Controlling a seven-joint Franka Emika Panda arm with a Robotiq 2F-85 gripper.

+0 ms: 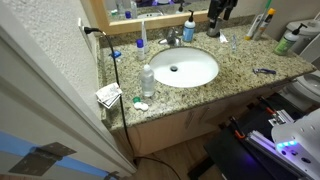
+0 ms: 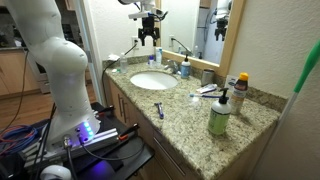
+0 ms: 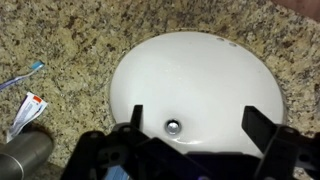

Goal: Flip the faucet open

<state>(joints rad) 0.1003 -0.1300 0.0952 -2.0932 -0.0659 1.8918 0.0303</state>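
The faucet (image 1: 172, 38) is a small chrome tap at the back rim of the white oval basin (image 1: 205, 78), and it shows in both exterior views (image 2: 171, 66). My gripper (image 2: 150, 38) hangs well above the basin (image 2: 140, 84), apart from the faucet, and is empty. In the wrist view the gripper (image 3: 197, 120) is open, its two dark fingers framing the basin (image 3: 200, 60) and its drain (image 3: 173, 126). The faucet does not show in the wrist view.
A clear bottle (image 1: 148, 80) stands left of the basin and a blue soap dispenser (image 1: 189, 28) stands beside the faucet. A blue toothbrush (image 3: 22, 77), a small tube (image 3: 28, 110) and a grey cylinder (image 3: 25, 155) lie on the granite counter. A green bottle (image 2: 218, 115) stands near the counter's end.
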